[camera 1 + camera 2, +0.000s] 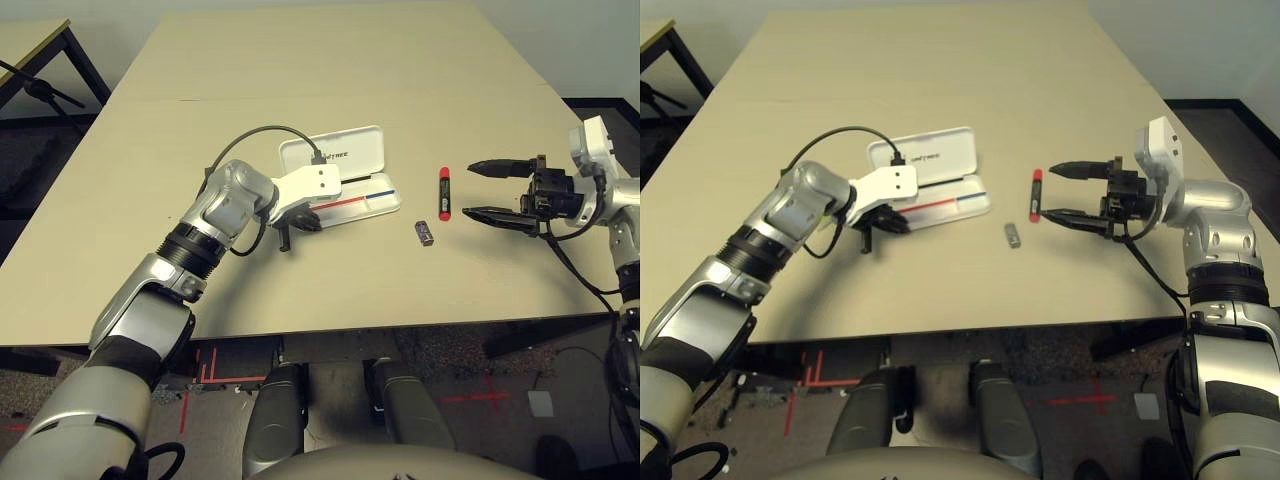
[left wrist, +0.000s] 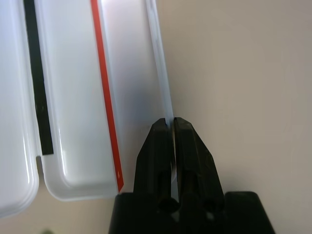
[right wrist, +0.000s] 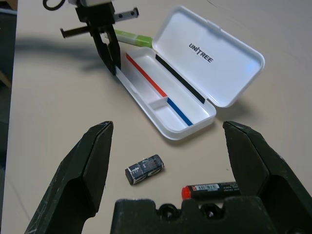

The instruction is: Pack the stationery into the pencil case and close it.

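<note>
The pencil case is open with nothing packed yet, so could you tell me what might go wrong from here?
The left gripper is pinched on the near wall of the pencil case, so any pull could drag or tip it.

The right gripper stands open beside the marker; a clumsy approach might nudge the marker and set it rolling.

The small dark block lies close to the marker, so it could get bumped too.

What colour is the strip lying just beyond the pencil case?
The strip is light green; it shows best in the right wrist view.
</note>
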You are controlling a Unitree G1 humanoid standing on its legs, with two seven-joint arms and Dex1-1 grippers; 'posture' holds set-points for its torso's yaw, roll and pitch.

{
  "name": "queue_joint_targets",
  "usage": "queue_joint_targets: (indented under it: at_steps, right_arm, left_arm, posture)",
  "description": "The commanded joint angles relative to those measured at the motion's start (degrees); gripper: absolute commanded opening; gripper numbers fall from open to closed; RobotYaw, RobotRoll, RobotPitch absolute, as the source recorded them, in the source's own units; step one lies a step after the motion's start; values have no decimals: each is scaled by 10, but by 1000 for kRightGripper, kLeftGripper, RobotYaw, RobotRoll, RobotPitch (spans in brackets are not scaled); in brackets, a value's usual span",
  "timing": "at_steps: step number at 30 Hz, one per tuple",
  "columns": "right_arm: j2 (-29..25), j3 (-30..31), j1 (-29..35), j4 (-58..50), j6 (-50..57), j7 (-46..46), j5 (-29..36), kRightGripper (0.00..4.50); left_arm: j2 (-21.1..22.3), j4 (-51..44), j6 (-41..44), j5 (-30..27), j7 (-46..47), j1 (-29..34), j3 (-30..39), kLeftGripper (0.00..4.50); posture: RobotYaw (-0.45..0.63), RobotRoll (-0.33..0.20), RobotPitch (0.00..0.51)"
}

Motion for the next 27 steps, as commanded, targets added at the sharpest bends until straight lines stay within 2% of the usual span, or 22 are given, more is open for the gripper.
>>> queue_joint_targets:
  at_steps: [1,11,27]
  right_arm:
    - [-11,-3,-6,16,-6,2,-5,4500]
    - [-25,-2,-6,38,-2,5,-10,4500]
    - [-34,1,2,39,7,6,-13,4500]
  left_arm:
    - [30,-72,-13,-3,-17,21,9,34]
    - [77,-174,-8,-19,-29,89,26,34]
    - [94,-248,21,-45,-31,151,29,34]
  posture:
    - [-78,0,108]
    - [-58,0,118]
    - [-61,0,116]
